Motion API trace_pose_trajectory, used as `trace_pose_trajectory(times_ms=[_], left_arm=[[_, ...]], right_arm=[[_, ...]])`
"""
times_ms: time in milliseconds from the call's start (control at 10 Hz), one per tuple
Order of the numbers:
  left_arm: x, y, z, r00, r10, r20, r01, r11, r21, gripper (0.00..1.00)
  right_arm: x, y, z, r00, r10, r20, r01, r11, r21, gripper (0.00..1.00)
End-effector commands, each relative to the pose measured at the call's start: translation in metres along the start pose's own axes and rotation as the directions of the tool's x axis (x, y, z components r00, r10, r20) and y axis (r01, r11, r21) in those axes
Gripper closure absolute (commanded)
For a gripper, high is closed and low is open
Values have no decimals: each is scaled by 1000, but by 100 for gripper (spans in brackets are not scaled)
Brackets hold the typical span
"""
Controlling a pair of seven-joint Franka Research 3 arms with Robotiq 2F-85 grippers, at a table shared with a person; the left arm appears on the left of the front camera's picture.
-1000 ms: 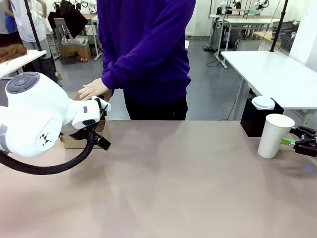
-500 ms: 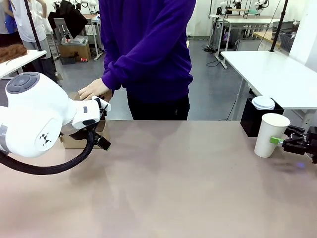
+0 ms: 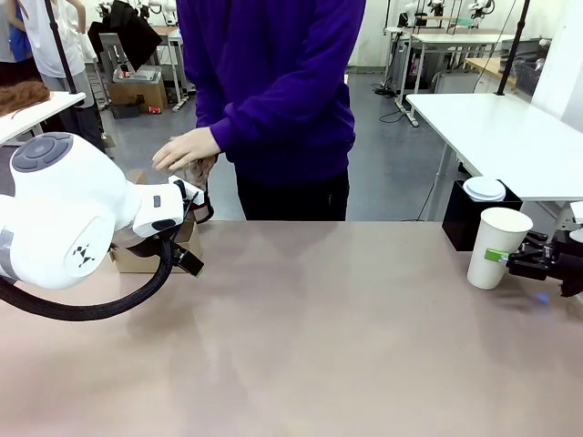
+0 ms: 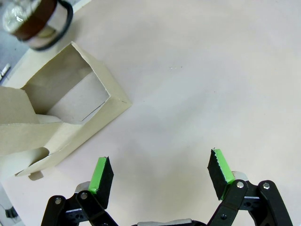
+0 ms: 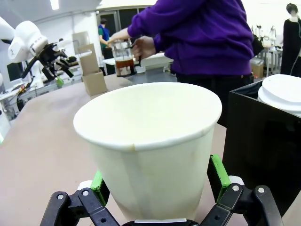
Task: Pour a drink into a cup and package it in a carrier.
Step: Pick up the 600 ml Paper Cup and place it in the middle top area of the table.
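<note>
The tall white cup [image 3: 495,246] stands on the table at the right. My right gripper [image 3: 506,259] reaches around it; in the right wrist view the cup [image 5: 150,146] sits between the green pads [image 5: 219,172], jaws wide and close to its walls. The brown cardboard carrier [image 3: 135,260] is at the far left, partly behind my left arm. My left gripper [image 4: 160,165] hangs open over bare table beside the carrier [image 4: 61,127]. A person's hand [image 3: 187,148] holds a glass jug of dark drink [image 5: 124,65] above the carrier; the drink [image 4: 34,29] also shows in the left wrist view.
A black box [image 3: 472,223] topped with a white lid [image 3: 484,188] stands just behind the cup. The person in a purple top stands at the far edge. The table's middle [image 3: 319,319] is open tan surface.
My right gripper slid left around the cup, nudging it slightly left, and its jaws began narrowing. The person's hand rose from the carrier with the jug. My left arm stayed still.
</note>
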State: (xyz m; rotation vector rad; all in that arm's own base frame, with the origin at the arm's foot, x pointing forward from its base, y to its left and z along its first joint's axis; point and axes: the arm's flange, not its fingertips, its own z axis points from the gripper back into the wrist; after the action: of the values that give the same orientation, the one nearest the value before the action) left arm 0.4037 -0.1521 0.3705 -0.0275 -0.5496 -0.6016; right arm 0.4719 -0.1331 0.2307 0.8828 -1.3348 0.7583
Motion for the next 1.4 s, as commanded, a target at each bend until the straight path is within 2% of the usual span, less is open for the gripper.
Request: trace_pose_trajectory(times_ms=[0, 100, 200, 600, 800, 1000, 1300], left_arm=[[0, 0, 0, 1000, 1, 0, -1, 1000, -1, 0], [0, 0, 0, 1000, 1, 0, -1, 1000, -1, 0], [0, 0, 0, 1000, 1, 0, -1, 1000, -1, 0], [0, 0, 0, 1000, 1, 0, -1, 1000, -1, 0], [0, 0, 0, 1000, 1, 0, -1, 1000, -1, 0], [0, 0, 0, 1000, 1, 0, -1, 1000, -1, 0], [0, 0, 0, 1000, 1, 0, -1, 1000, -1, 0]], right_arm=[[4, -7, -8, 999, -35, -3, 35, 999, -17, 3], [5, -10, -4, 998, -62, 1, 62, 998, -26, 20], [0, -1, -1, 1000, -3, 0, 3, 1000, 2, 20], [0, -2, 0, 1000, -15, -1, 15, 1000, 2, 20], [46, 29, -12, 999, 53, -7, -53, 998, 19, 20], [92, 56, -47, 998, 65, -16, -65, 997, 32, 20], [117, 71, -139, 996, 68, -55, -65, 997, 52, 20]])
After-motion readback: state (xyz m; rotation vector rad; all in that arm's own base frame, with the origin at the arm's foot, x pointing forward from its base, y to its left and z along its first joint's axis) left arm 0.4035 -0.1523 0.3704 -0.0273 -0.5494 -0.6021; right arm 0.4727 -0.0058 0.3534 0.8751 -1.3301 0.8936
